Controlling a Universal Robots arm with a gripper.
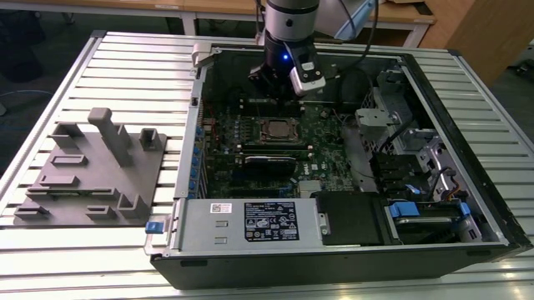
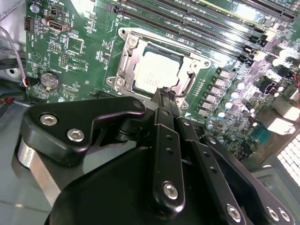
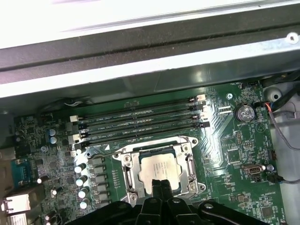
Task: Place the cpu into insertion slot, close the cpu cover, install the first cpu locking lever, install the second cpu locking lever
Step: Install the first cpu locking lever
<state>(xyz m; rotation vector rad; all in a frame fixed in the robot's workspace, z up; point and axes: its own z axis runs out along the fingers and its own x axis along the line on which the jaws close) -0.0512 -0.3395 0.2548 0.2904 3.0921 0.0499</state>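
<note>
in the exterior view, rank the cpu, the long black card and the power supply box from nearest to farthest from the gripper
1. cpu, right by the gripper.
2. long black card, around the middle of the view.
3. power supply box, toward the bottom of the view.

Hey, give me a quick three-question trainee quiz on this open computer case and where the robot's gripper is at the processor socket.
1. True or false: the small square silver-grey cpu sits in the silver-rimmed insertion slot.
2. The black gripper has its tips nearest: A the grey moulded fixture block; B the cpu's edge; C the blue-handled drive bay.
3. How many long black memory slots lie beside the insertion slot?
Key: 1 true; 2 B; 3 four.
</note>
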